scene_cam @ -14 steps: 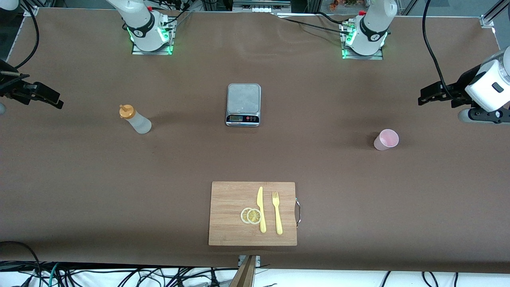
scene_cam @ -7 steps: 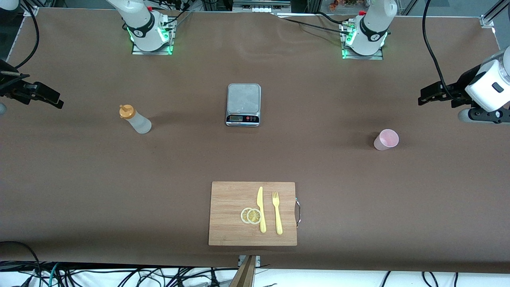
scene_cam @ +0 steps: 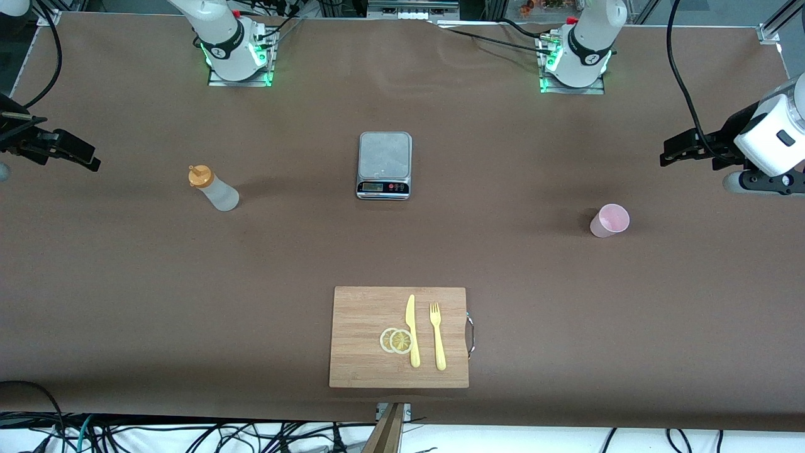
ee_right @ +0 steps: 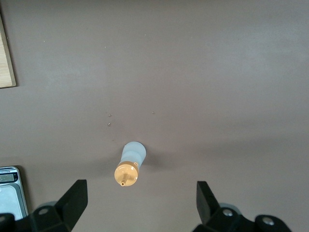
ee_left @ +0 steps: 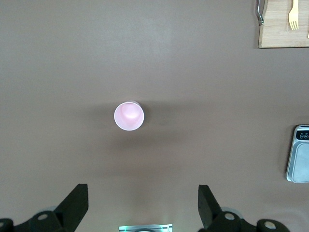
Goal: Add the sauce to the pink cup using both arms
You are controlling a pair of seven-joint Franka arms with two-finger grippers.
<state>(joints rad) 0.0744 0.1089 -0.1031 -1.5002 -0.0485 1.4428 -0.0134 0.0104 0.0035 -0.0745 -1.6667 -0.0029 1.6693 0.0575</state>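
The sauce bottle [scene_cam: 214, 189], frosted white with an orange cap, stands on the table toward the right arm's end. The right wrist view shows it from above [ee_right: 130, 164]. My right gripper [scene_cam: 85, 157] is open and empty, up over the table's edge at that end, apart from the bottle [ee_right: 140, 205]. The pink cup [scene_cam: 609, 221] stands upright toward the left arm's end and looks empty in the left wrist view [ee_left: 129, 116]. My left gripper [scene_cam: 671, 151] is open and empty, up over the table at that end, apart from the cup [ee_left: 141, 208].
A grey kitchen scale [scene_cam: 384, 165] sits mid-table between the bottle and the cup. A wooden cutting board [scene_cam: 358, 314] lies nearer the front camera and carries a yellow knife [scene_cam: 412, 330], a yellow fork [scene_cam: 437, 336] and two lemon slices [scene_cam: 396, 340].
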